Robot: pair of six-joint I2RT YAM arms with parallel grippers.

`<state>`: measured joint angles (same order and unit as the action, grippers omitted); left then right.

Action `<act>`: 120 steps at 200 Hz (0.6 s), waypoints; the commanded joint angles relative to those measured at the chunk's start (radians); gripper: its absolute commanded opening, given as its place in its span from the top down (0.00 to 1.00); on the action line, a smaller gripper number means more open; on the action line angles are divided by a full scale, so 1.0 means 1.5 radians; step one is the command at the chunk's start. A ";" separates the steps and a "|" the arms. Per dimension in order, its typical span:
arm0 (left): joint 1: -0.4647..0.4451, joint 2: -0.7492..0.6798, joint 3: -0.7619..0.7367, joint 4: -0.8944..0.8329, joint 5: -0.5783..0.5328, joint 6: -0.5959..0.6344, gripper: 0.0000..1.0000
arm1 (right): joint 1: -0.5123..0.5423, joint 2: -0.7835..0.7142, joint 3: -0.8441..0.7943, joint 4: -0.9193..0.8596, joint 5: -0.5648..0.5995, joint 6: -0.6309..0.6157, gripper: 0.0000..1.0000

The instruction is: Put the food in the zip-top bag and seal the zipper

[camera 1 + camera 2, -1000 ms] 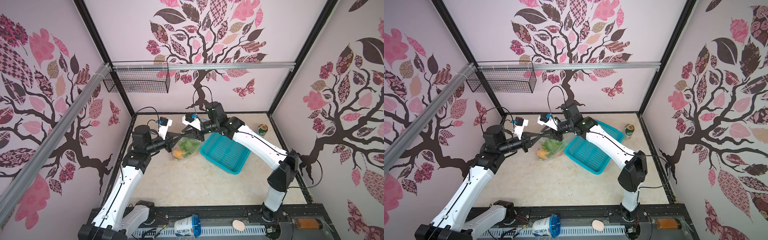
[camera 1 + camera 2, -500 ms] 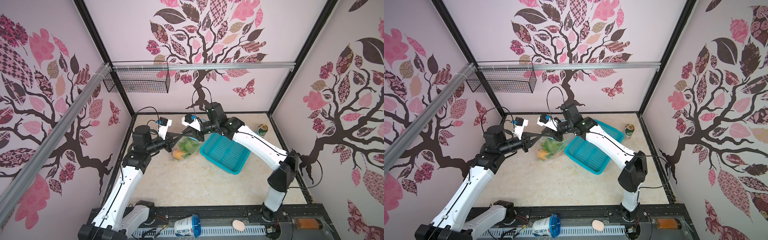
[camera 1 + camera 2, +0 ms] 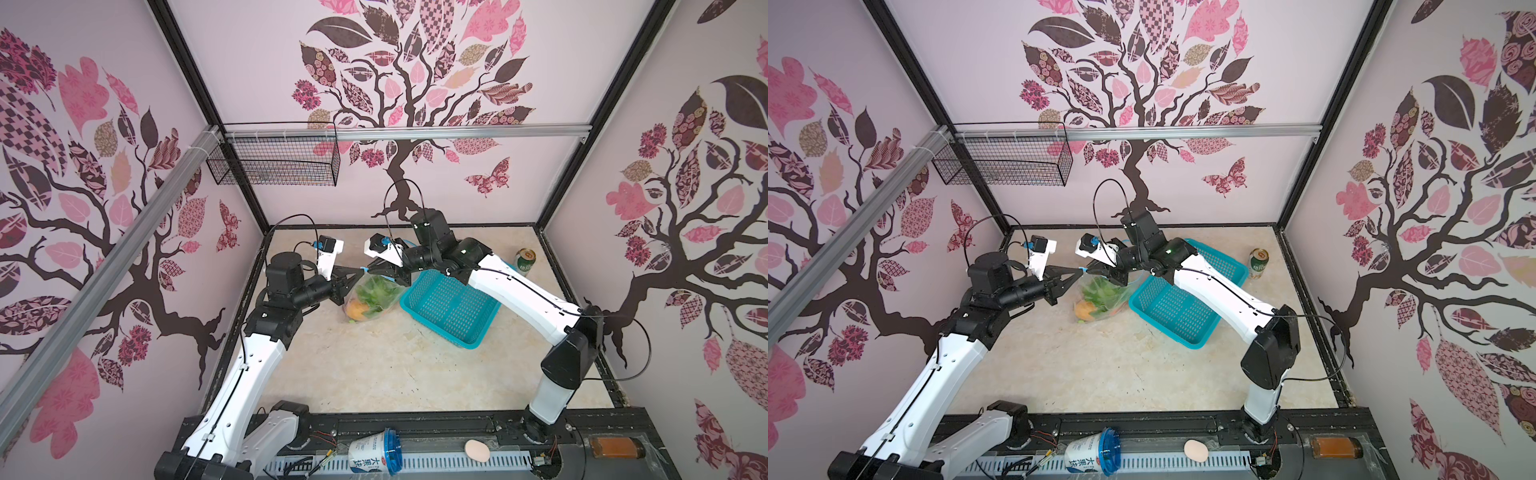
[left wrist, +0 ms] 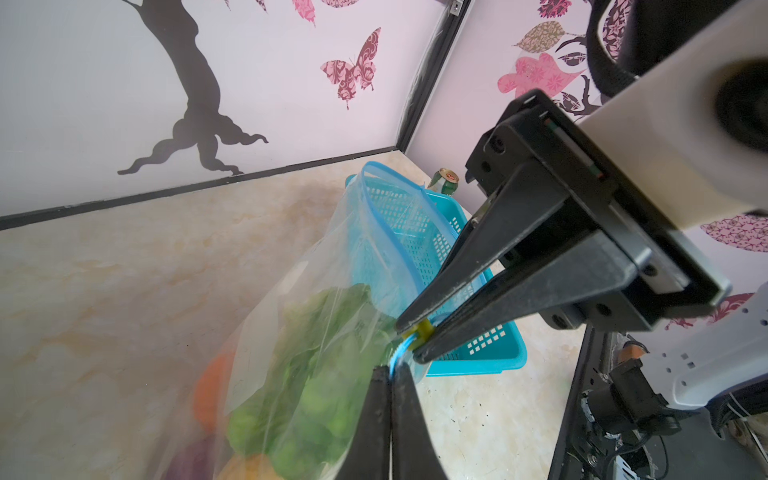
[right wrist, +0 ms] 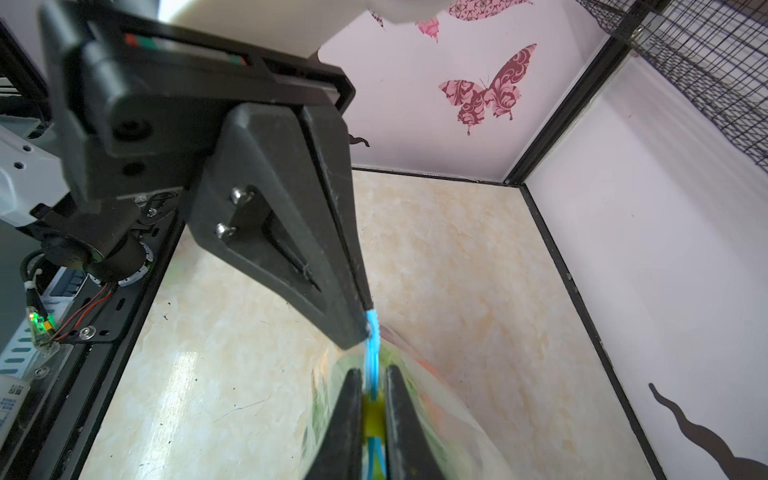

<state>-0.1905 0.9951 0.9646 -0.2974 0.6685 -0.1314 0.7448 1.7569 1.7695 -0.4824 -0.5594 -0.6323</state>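
Though they lie well short of the teal basket (image 3: 451, 309), nearest the camera in both top views, a white cup (image 3: 374, 455) on its side and a pale egg-shaped thing (image 3: 477, 450) share the front rail. Farther in, the zip-top bag (image 3: 370, 297) sits just beside the basket, on the side toward the left arm, with a green cabbage (image 3: 376, 291) and an orange pumpkin (image 3: 356, 309) inside it. At the bag's top, the left gripper (image 4: 390, 370) has its fingers pressed together on the end of the blue zipper (image 4: 374, 216). Just beside it, toward the basket, the right gripper (image 4: 412, 340) pinches the yellow slider (image 4: 423, 330) between its fingertips. Past the slider the zipper's two sides stand apart, so the mouth gapes toward the basket. Beyond the basket's far corner a green can (image 3: 524, 261) stands upright. Farther still, a wire basket (image 3: 274, 160) hangs on the back wall.
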 commanded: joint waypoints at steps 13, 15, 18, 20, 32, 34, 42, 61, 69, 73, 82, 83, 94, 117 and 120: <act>0.007 -0.026 -0.008 0.037 -0.061 -0.004 1.00 | -0.012 -0.029 -0.027 -0.071 0.071 -0.006 0.93; 0.007 -0.026 -0.007 0.036 -0.064 -0.005 1.00 | -0.013 -0.030 -0.029 -0.071 0.073 -0.006 0.93; 0.007 -0.026 -0.007 0.035 -0.068 -0.004 1.00 | -0.013 -0.032 -0.031 -0.071 0.075 -0.006 0.93; 0.007 -0.026 -0.007 0.034 -0.070 -0.005 1.00 | -0.014 -0.033 -0.032 -0.071 0.077 -0.006 0.93; 0.007 -0.026 -0.006 0.029 -0.083 -0.003 1.00 | -0.016 -0.040 -0.038 -0.072 0.086 -0.005 0.93; 0.007 -0.026 -0.005 0.028 -0.086 -0.003 1.00 | -0.017 -0.042 -0.040 -0.072 0.087 -0.006 0.93; 0.007 -0.026 -0.003 0.024 -0.100 -0.002 1.00 | -0.018 -0.048 -0.046 -0.072 0.094 -0.004 0.93; 0.008 -0.023 0.009 0.009 -0.140 -0.002 1.00 | -0.025 -0.061 -0.060 -0.070 0.107 -0.002 0.93; 0.008 -0.023 0.015 0.005 -0.154 -0.005 1.00 | -0.026 -0.067 -0.067 -0.068 0.111 0.000 0.93; 0.009 -0.023 0.019 0.003 -0.162 -0.008 1.00 | -0.027 -0.070 -0.070 -0.068 0.113 0.001 0.93; 0.009 -0.022 0.027 0.001 -0.174 -0.013 1.00 | -0.029 -0.076 -0.075 -0.064 0.115 0.002 0.93; 0.010 -0.021 0.028 0.002 -0.176 -0.013 1.00 | -0.028 -0.076 -0.076 -0.065 0.115 0.003 0.93; 0.011 -0.018 0.041 -0.005 -0.190 -0.019 1.00 | -0.029 -0.081 -0.082 -0.062 0.117 0.006 0.93; 0.015 -0.011 0.065 -0.020 -0.222 -0.028 1.00 | -0.029 -0.086 -0.087 -0.057 0.119 0.015 0.93; 0.015 -0.010 0.068 -0.021 -0.229 -0.029 1.00 | -0.029 -0.087 -0.087 -0.056 0.119 0.017 0.93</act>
<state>-0.1921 0.9863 0.9794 -0.3424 0.4652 -0.1532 0.7219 1.6749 1.6550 -0.4911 -0.4309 -0.6277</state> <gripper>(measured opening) 0.049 0.115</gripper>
